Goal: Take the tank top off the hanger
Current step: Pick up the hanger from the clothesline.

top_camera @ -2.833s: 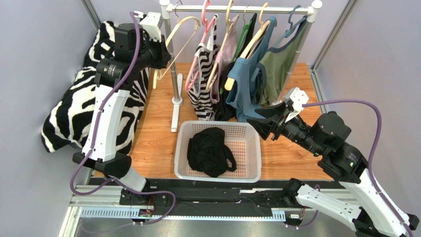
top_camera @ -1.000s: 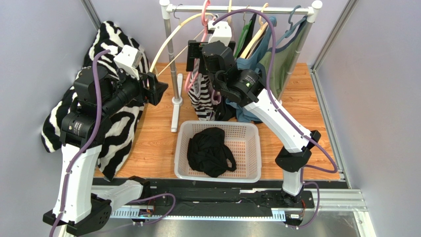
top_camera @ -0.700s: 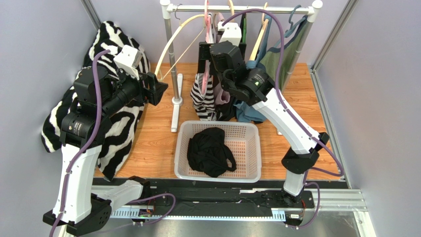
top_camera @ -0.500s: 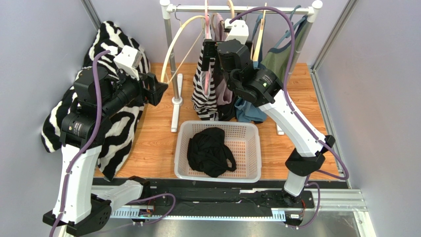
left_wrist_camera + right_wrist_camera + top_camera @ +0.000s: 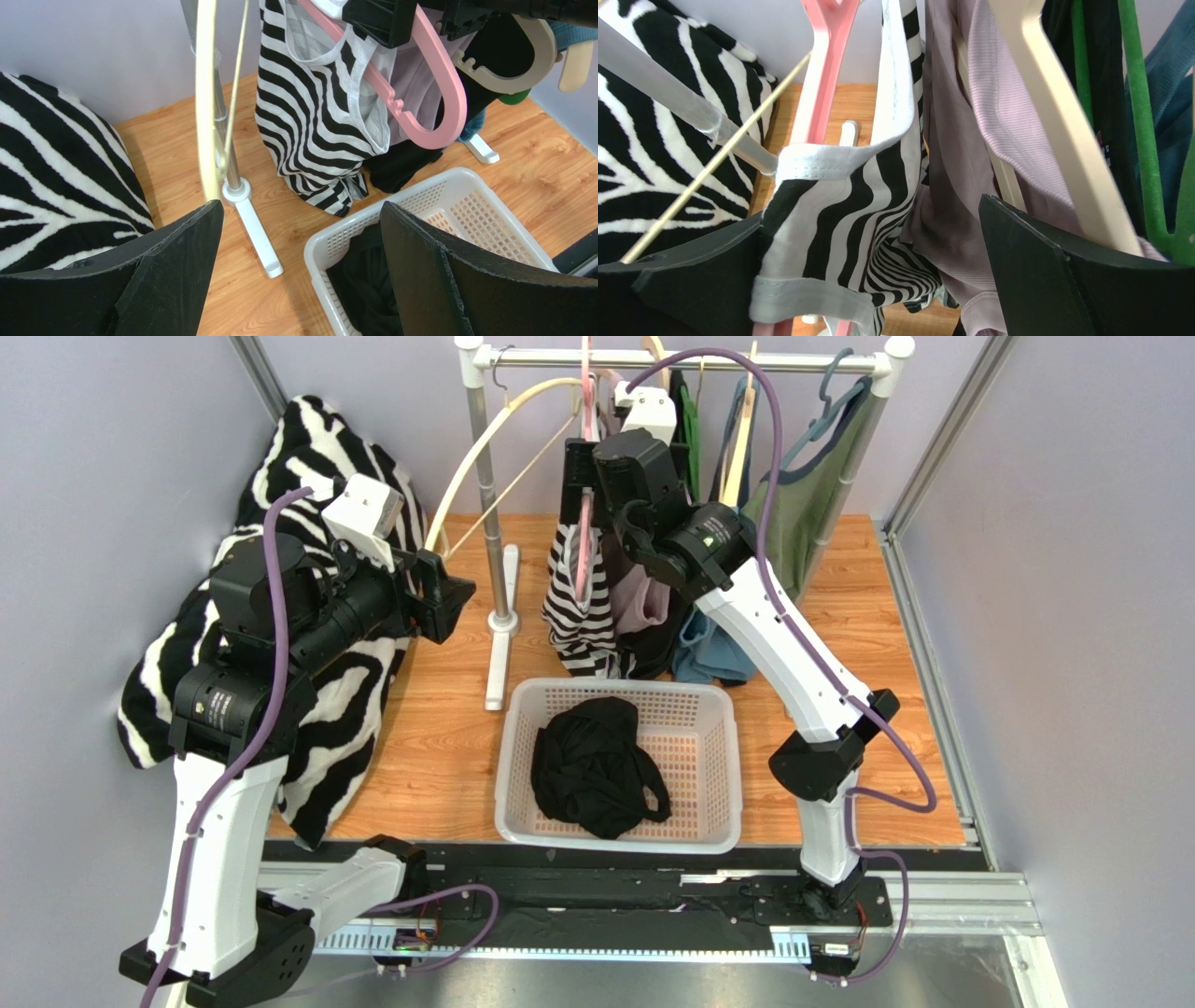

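- At the near edge of the tabletop [image 5: 449, 756], your white basket [image 5: 727, 777] holds a crumpled black garment [image 5: 596, 763].
- Your left jaws stand wide open and empty, hovering over the tabletop's left side and pointed toward the rack. A zebra-print blanket [image 5: 197, 658] drapes at the left edge.
- The striped tank top [image 5: 572, 609] hangs on its pink hanger [image 5: 429, 91] just beyond the basket, over the far middle of the tabletop.
- Your right jaws are spread wide at the tank top's shoulder. The white-edged strap and the pink hanger's arm sit between them, and nothing is clamped.
- A lilac top [image 5: 980, 84] hangs just right of the tank top.
- Farthest, the rail [image 5: 800, 361] carries the hangers, with an empty cream hanger [image 5: 206, 105] toward its left end.
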`<act>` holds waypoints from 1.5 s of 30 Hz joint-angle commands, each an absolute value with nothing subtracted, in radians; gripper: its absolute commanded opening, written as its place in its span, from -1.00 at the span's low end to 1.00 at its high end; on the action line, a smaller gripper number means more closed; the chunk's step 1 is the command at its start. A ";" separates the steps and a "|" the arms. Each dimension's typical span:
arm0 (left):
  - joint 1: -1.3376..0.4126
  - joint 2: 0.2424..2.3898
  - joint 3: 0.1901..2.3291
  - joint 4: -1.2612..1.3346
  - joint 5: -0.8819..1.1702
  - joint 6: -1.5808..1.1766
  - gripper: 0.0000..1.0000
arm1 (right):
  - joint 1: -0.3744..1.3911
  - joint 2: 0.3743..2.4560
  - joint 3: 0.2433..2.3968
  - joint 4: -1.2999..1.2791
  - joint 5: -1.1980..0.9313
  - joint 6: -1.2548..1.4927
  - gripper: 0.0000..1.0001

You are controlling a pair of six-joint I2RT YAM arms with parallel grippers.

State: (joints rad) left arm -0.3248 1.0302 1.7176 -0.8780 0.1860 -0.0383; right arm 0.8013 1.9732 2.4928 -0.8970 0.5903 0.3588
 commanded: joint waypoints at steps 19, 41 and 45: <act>-0.305 1.029 1.703 -0.844 0.207 -0.043 0.82 | 0.759 1.878 2.411 -0.862 0.428 0.227 -0.58; -0.304 1.008 1.695 -0.848 0.199 -0.041 0.83 | 0.753 1.759 2.290 -1.045 0.391 0.406 1.00; -0.305 1.006 1.695 -0.848 0.207 -0.046 0.82 | 0.753 1.753 2.304 -1.071 0.387 0.403 1.00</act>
